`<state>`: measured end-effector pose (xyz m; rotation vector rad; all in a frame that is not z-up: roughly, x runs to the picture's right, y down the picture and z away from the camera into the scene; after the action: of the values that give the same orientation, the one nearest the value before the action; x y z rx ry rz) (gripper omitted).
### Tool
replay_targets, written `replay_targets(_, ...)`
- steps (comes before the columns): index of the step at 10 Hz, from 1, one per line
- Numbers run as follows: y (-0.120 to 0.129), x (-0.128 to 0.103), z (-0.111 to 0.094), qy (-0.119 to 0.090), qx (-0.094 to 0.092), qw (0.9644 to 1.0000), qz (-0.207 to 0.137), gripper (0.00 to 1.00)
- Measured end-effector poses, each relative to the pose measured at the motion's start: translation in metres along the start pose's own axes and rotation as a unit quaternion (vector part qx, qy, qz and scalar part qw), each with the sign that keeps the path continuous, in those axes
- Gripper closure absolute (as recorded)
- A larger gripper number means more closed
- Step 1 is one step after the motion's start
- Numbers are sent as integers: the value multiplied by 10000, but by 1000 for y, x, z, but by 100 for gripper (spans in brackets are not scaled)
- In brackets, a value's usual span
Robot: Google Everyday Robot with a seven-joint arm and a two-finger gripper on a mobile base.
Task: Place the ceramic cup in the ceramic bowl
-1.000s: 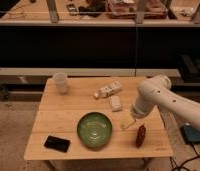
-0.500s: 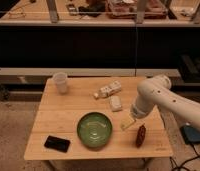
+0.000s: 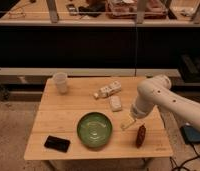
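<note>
- As nothing has moved since before, the gripper (image 3: 127, 122) hangs open and empty, just right of the bowl (image 3: 94, 129).
- The cup (image 3: 60, 82) stands upright, mouth up, near the back left corner of the table (image 3: 73, 107).

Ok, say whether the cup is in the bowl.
Out: the cup stands upright at the table's far-left corner, apart from the bowl; the open gripper hangs right of the bowl.

I see a white ceramic cup (image 3: 60, 82) and a green ceramic bowl (image 3: 94, 129) with faint rings, on a pale wooden tabletop (image 3: 78, 107). My cream gripper (image 3: 127, 122) hangs just right of the bowl, beside a reddish-brown object (image 3: 141, 135).
</note>
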<state>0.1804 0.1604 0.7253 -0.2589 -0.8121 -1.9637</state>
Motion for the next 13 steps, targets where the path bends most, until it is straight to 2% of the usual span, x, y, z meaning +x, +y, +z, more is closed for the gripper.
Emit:
replay_targets(5,0,1,0,7,0,10000,3,20)
replay_targets(7,2,16,-5,74,18,10000,25,20)
replay_targets(8,5,39,-11,175,8,9998,70,20)
replay_targets(9,8,74,-21,327,-24,9994,134,20)
replay_targets(11,4,166,-41,775,-2,9966,264,20)
replay_targets(12,-1,216,-53,1110,84,9931,363,20)
replay_targets(13,-3,252,-63,1472,217,9877,471,20)
